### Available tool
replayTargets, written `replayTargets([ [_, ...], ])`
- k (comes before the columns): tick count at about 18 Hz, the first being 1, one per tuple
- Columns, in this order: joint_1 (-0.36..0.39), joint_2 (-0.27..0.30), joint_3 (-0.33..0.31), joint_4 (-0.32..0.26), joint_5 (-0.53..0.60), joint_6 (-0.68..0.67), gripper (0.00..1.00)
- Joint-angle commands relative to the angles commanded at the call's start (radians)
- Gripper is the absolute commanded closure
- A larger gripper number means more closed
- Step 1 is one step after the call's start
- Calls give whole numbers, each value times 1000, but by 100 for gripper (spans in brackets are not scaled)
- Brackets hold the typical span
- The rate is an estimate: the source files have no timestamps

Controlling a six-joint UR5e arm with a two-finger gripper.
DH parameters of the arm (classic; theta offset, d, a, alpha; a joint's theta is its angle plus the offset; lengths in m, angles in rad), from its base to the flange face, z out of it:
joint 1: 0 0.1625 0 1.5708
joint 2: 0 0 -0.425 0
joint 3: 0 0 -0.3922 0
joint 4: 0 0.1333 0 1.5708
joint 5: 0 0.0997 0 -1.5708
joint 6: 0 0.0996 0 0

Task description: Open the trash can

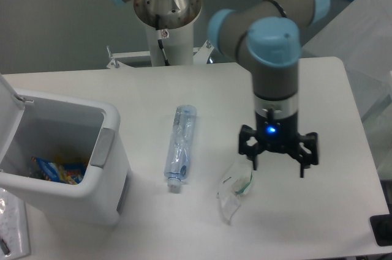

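The bin (67, 162) stands at the table's (318, 95) left edge, well away from the arm. Its lid (11, 96) is swung up and back at the far left, so the inside is open to view, with a blue and orange packet (56, 170) lying at the bottom. The grey latch (102, 147) sits on the rim nearest the table's middle. Right of the bin, a clear bottle (179, 148) lies on its side, its cap end pointing toward the near edge. Further right lies a crumpled clear wrapper (235, 190) with a green mark. The gripper (278, 163) hangs just beside the wrapper, above and to its right, fingers pointing down and spread wide, nothing between them. A blue light glows on its body.
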Motion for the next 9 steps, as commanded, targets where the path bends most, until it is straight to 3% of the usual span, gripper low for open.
replayTargets([
  [3, 15, -17, 23, -106, 2, 133, 0],
  [7, 17, -46, 126, -326, 63, 250, 0],
  [9, 16, -55, 135, -345, 66, 253, 0],
])
